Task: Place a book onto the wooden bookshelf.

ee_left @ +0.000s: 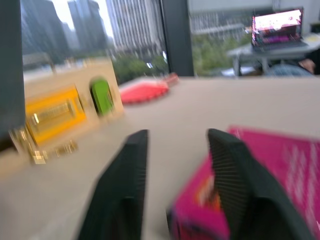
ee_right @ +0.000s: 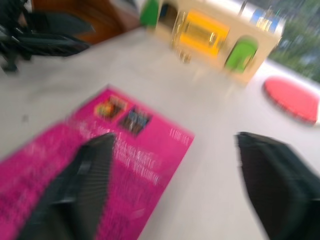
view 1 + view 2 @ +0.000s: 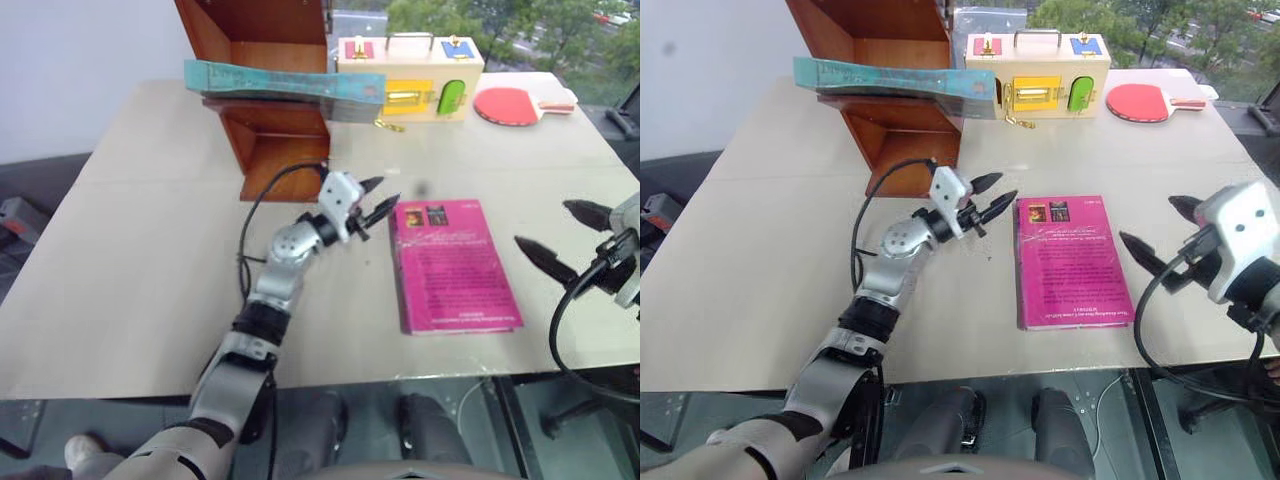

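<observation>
Two claws, both empty with fingers apart: left claw (image 3: 378,200) above the tabletop (image 3: 150,250), right claw (image 3: 1160,230) beside a pink book (image 3: 450,265). The thin teal-blue book (image 3: 285,82) lies flat on the reddish-brown wooden bookshelf (image 3: 275,140).

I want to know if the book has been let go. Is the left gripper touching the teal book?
Apart. In the left eye view, the left gripper hangs over the table, bare tabletop between it and the teal book on the wooden bookshelf.

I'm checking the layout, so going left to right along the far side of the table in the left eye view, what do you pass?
Teal-blue book lying on the wooden bookshelf → pale wooden box with coloured doors → red table tennis paddle.
</observation>
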